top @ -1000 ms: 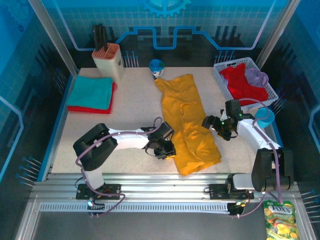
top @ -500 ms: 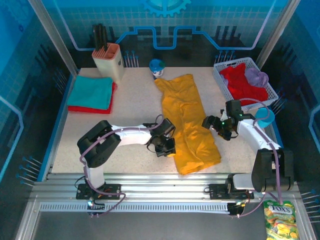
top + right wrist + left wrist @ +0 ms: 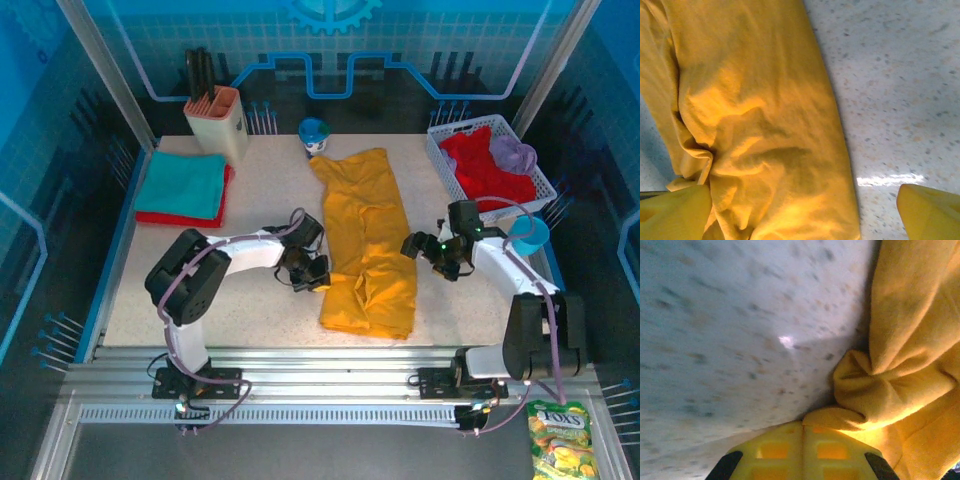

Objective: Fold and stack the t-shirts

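The mustard-yellow t-shirt (image 3: 365,220) lies as a long strip down the middle of the table, its near end bunched. My left gripper (image 3: 310,278) sits at the strip's left edge. In the left wrist view its fingers (image 3: 840,450) are closed together, and a puckered fold of the yellow cloth (image 3: 880,385) is pinched at their tips. My right gripper (image 3: 418,246) hovers at the shirt's right edge. It is open, and in its wrist view the fingers (image 3: 675,212) stand wide apart over the cloth (image 3: 755,90). A folded teal t-shirt (image 3: 182,183) rests on a red one (image 3: 180,218) at back left.
A white mesh basket (image 3: 440,155) at back right holds red (image 3: 485,170) and lavender (image 3: 515,152) cloth. A knife block (image 3: 218,122) and a small blue-white cup (image 3: 314,136) stand along the back edge. A blue cup (image 3: 530,236) sits by the right arm.
My left gripper has pulled back and to the left, dragging the shirt's near end leftward, so the strip lies straighter. The right gripper has barely moved.
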